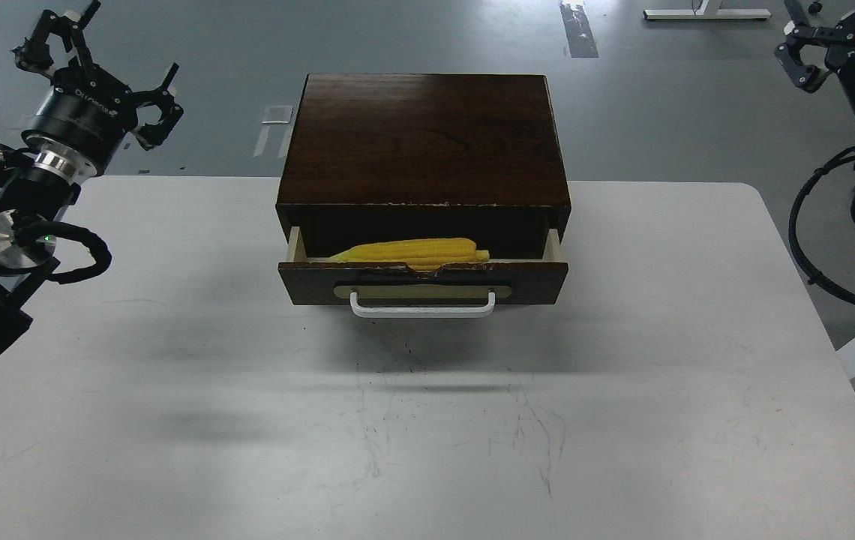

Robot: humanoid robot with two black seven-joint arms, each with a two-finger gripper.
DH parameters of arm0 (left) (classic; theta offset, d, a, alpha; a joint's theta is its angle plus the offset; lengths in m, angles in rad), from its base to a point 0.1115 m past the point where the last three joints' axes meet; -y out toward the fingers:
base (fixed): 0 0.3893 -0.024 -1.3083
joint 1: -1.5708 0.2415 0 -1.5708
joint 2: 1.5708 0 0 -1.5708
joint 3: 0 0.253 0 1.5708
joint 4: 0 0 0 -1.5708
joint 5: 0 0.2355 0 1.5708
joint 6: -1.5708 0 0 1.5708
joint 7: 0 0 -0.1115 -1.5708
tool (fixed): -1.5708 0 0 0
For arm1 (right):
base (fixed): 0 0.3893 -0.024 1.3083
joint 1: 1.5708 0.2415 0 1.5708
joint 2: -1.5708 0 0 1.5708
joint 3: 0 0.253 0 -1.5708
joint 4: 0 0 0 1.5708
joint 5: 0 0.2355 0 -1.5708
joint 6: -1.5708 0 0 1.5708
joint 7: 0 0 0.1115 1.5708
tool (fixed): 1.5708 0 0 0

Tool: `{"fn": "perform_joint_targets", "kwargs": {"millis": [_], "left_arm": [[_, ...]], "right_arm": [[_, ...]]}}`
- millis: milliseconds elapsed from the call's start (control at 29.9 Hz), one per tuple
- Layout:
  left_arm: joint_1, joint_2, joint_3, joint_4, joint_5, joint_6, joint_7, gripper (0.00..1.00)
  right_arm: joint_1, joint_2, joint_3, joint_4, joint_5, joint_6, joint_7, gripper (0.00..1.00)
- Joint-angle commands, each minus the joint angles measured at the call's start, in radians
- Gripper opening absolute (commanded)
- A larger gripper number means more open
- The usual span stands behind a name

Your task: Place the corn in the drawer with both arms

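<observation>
Yellow corn point(412, 251) already lies inside the drawer point(423, 279) of the brown box point(424, 139), which stands partly pulled out toward us. Our left hand point(101, 71) hangs far left with fingers spread, holding nothing. Our right hand point(810, 56) sits far right; it is open and empty. We judge that only pushing the drawer closed remains.

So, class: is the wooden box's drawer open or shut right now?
Partly open. The drawer sticks out from the box, its pale sides show, and the corn lies inside.
</observation>
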Motion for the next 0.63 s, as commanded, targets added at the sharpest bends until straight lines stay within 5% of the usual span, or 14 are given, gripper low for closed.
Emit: {"fn": "perform_joint_targets", "kwargs": {"millis": [0, 601], "left_arm": [[0.005, -0.007, 0.000, 0.044, 0.001, 0.000, 0.002, 0.98], [0.026, -0.128, -0.094, 0.253, -0.025, 0.000, 0.023, 0.98]], "right_arm": [[-0.087, 0.003, 0.062, 0.002, 0.085, 0.000, -0.018, 1.00], [-0.121, 0.067, 0.056, 0.002, 0.099, 0.000, -0.006, 1.00]]}}
